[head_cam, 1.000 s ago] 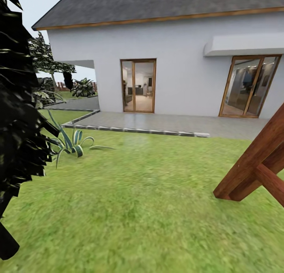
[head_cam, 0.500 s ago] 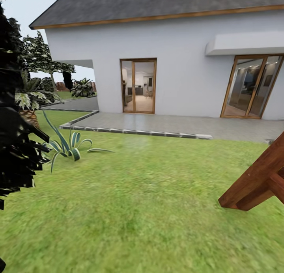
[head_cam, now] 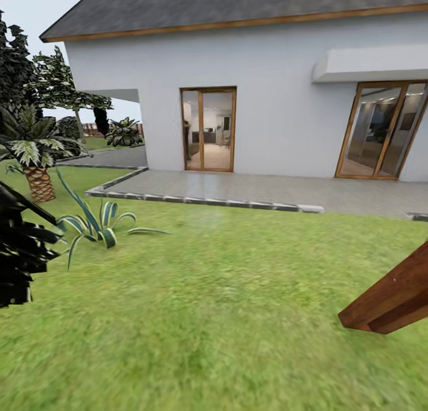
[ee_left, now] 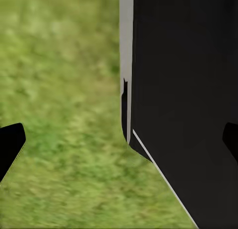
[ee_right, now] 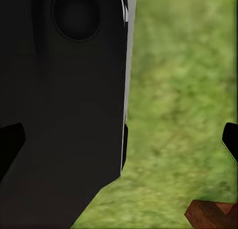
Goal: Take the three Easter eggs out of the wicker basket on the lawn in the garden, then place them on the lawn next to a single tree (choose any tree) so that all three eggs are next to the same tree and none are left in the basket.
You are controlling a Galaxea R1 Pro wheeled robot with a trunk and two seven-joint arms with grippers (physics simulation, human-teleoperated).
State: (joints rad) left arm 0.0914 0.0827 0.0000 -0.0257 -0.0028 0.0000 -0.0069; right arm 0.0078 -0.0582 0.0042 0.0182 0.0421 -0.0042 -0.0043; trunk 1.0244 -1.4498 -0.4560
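Zero eggs/basket sighted: robot looks en route; the task's eggs and wicker basket aren't to be placed from these frames.
Step (judged): transit/search phase, pre-pickup; nothing grasped, so all 3 eggs presumably left to do.
Lawn [head_cam: 226, 316]: mottled green grass across whole foreground, runs up to a paved patio [head_cam: 267, 188] w/ stone edging.
House [head_cam: 267, 102]: white wall, grey roof, two wood-framed glass doors, straight ahead beyond patio.
Plants: spiky striped agave-type plant [head_cam: 95, 224] on grass at view's left; small palm [head_cam: 37, 161] behind it; near-black foliage [head_cam: 21, 244] at left edge, close to camera.
Tree candidates: leafy growth far left behind palm, too small/blurred to confirm a thick grey-brown trunk.
Wood beam [head_cam: 392, 298]: reddish-brown slanted timber foot on grass, right edge; its foot also in right wrist view.
Left gripper [ee_left: 119, 144]: fingertips wide apart at frame edges, nothing between, grass + dark robot body behind.
Right gripper [ee_right: 119, 144]: same, spread wide, empty, grass below.
Next move needs: turn base/head to find basket, drive up, stop w/in arm reach, avoid beam + plants.
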